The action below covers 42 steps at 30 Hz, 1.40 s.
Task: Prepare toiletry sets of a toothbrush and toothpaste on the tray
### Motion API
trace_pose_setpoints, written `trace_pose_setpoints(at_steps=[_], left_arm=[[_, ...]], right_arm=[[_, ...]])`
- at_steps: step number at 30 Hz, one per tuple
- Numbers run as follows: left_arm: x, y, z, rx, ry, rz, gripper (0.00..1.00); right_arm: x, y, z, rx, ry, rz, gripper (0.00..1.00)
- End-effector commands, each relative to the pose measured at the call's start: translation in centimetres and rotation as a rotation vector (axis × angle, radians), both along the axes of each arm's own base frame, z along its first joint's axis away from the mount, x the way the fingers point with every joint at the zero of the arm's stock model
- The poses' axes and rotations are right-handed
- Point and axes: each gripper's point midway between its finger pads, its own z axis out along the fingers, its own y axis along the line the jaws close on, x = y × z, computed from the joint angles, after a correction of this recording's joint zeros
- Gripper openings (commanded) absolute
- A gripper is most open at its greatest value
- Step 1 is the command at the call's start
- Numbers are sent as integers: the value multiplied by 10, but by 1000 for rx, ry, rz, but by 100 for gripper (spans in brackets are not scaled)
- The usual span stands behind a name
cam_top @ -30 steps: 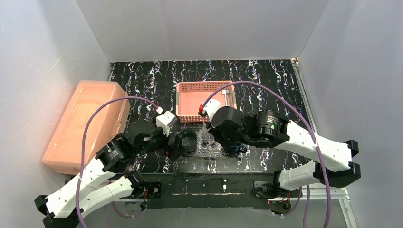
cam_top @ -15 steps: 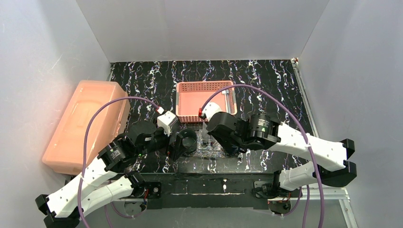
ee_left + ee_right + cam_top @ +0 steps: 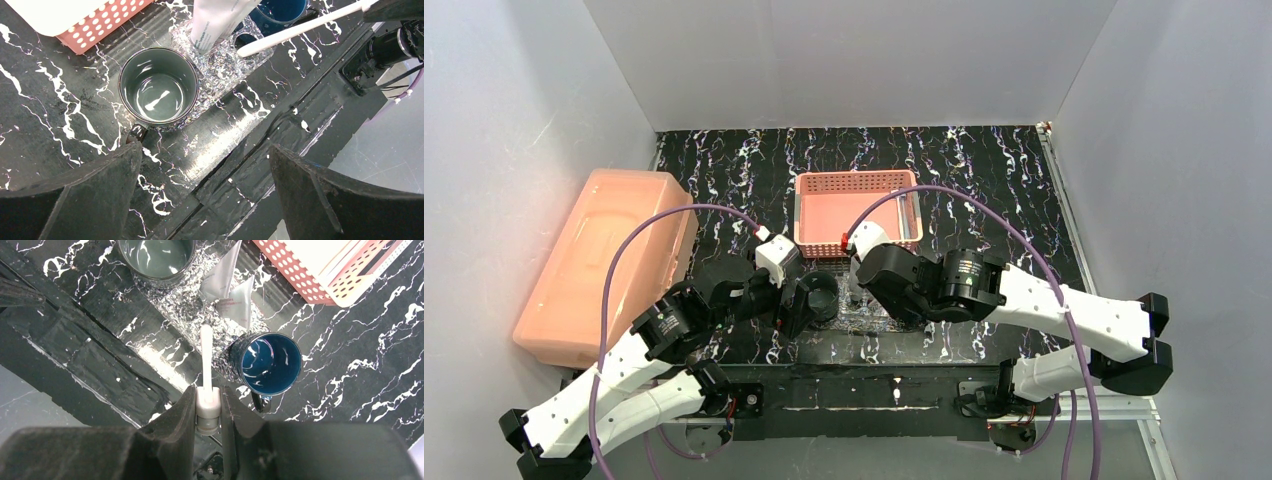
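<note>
My right gripper [image 3: 207, 405] is shut on the thick end of the white toothbrush [image 3: 205, 355]. Its thin handle points out over the glittery clear tray [image 3: 185, 310], beside the blue mug [image 3: 270, 362]. White toothpaste [image 3: 231, 290] stands upright on the tray between the blue mug and a grey mug [image 3: 155, 255]. My left gripper [image 3: 205, 195] is open and empty, held above the table's near edge, just short of the grey mug [image 3: 157, 90]. The left wrist view also shows the tray [image 3: 220, 75], the toothpaste [image 3: 215, 22] and the toothbrush [image 3: 300, 30]. In the top view the right arm hides most of the tray [image 3: 864, 318].
A pink perforated basket [image 3: 854, 210] sits just behind the tray, with a flat item inside. A big salmon plastic box [image 3: 604, 265] lies at the left. The black marbled table [image 3: 984, 170] ends at a metal front rail [image 3: 864, 395].
My right arm has moved left and lower over the tray with the toothbrush, now covering the blue mug in the top view. The left arm has hardly moved.
</note>
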Motion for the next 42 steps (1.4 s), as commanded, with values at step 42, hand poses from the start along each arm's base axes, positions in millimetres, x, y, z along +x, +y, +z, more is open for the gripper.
trace_pose_setpoints(at_steps=[42], left_arm=[[5,0,1,-7,-8,2,98]], right_arm=[[23,3,-49,167,-106,-168,1]])
